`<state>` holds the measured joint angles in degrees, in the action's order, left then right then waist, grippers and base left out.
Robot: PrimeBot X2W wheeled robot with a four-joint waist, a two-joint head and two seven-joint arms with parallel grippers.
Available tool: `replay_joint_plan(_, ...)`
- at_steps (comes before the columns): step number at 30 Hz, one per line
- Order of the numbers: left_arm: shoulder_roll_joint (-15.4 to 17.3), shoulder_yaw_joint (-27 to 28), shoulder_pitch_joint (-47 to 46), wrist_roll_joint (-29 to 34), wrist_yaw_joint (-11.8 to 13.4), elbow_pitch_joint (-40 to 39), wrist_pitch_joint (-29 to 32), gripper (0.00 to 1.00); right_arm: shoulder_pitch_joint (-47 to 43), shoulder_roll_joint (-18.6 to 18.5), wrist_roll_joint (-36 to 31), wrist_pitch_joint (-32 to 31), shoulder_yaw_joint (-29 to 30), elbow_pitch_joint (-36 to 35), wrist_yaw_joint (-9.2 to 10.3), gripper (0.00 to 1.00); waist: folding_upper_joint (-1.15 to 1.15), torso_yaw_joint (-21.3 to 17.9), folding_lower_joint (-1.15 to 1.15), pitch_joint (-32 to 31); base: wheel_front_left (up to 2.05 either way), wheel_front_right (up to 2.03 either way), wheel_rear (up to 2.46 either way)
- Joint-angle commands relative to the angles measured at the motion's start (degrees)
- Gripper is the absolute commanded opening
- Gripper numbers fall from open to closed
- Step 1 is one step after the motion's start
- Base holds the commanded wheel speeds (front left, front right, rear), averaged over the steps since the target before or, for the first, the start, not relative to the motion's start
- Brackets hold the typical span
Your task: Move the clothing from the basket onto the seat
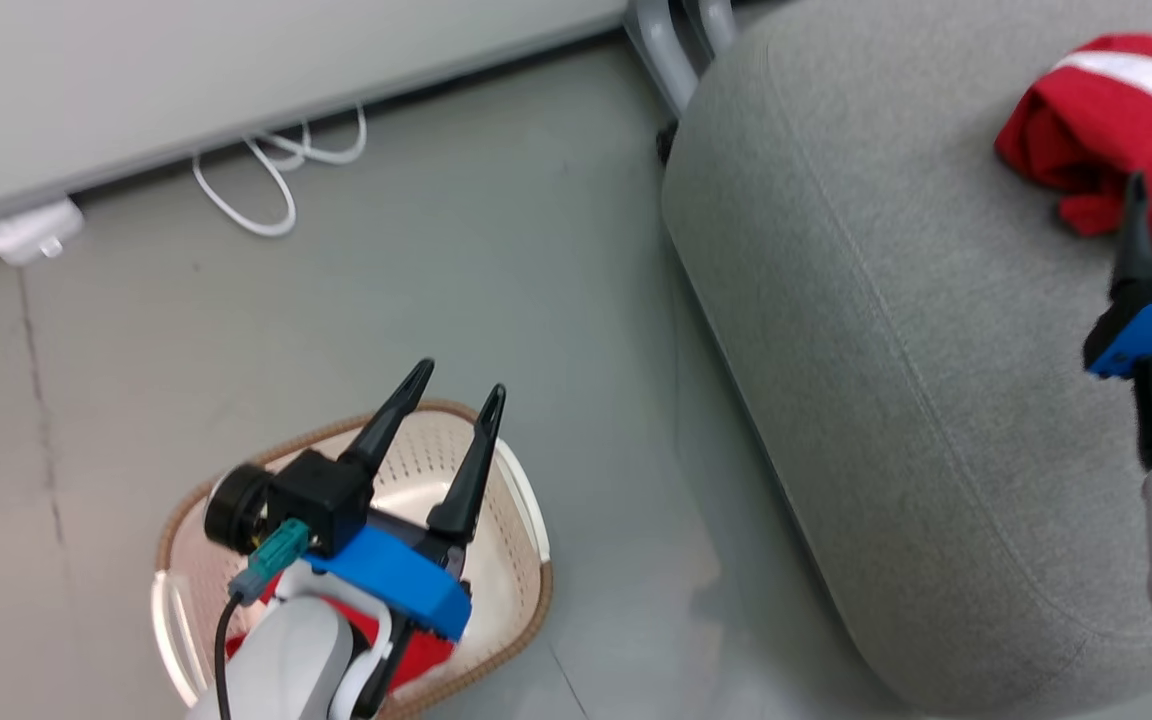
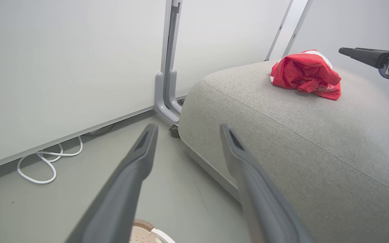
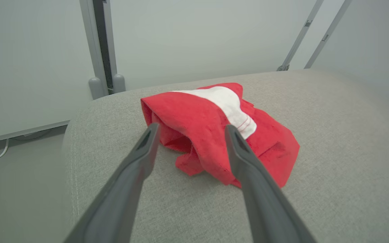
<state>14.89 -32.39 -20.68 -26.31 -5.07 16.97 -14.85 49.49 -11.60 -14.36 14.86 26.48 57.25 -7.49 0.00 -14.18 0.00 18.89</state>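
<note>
One red garment (image 1: pixel 1106 130) with a white panel lies crumpled on the grey seat (image 1: pixel 916 350); the same garment (image 3: pixel 214 131) (image 2: pixel 306 76) lies apart from both grippers. My right gripper (image 3: pixel 189 128) hovers open just above and before it, nothing between its fingers. The basket (image 1: pixel 506 600) stands on the floor at the lower left of the head view. My left gripper (image 1: pixel 461 385) hangs open over the basket, empty. A second red garment (image 1: pixel 416 650) lies in the basket, mostly hidden under my left wrist.
A pale wall panel (image 1: pixel 236 80) runs along the back with a white cable (image 1: pixel 266 190) looped on the floor below it. A grey metal post (image 2: pixel 167 67) stands beside the seat's far corner. Grey floor (image 1: pixel 556 300) separates basket and seat.
</note>
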Motion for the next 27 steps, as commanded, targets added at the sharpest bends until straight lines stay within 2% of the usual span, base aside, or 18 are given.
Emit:
replay_joint_plan(1, -0.15, 0.39, 1.03, -0.12, 0.23, 0.26, -0.36, 1.0, -1.64, 0.17, 0.31, 0.27, -0.8, -0.8, -0.01, 1.0, 0.0, 1.24, 0.0, -5.59, 0.0, 0.0, 0.0)
replay_joint_plan(6, -1.66, 4.88, 7.09, -0.39, 0.61, -0.31, -0.39, 1.0, -9.18, 3.1, 4.02, 0.36, -7.43, -7.0, -0.01, 1.0, 0.0, 3.4, 0.0, -11.82, 0.0, 0.0, 0.0)
replay_joint_plan(13, -2.61, 11.22, 13.54, 0.86, 0.84, -0.72, -0.4, 1.0, -21.84, 5.78, 9.99, -0.22, -14.81, -19.82, -0.01, 1.0, 0.0, 6.97, 0.0, -17.18, 0.0, 0.0, 0.0)
replay_joint_plan(20, -3.27, 16.75, 17.65, 1.84, 0.86, -0.91, -0.4, 1.0, -32.07, 7.54, 13.55, -4.51, -20.54, -32.65, -0.01, 1.0, 0.0, 9.88, 0.0, -19.31, 0.0, 0.0, 0.0)
replay_joint_plan(27, -4.35, 22.57, 20.02, 2.45, 0.73, -0.55, -0.37, 1.0, -39.26, 8.56, 15.46, -8.31, -23.22, -40.97, -0.01, 1.0, 0.0, 12.54, 0.0, -20.34, 0.0, 0.0, 0.0)
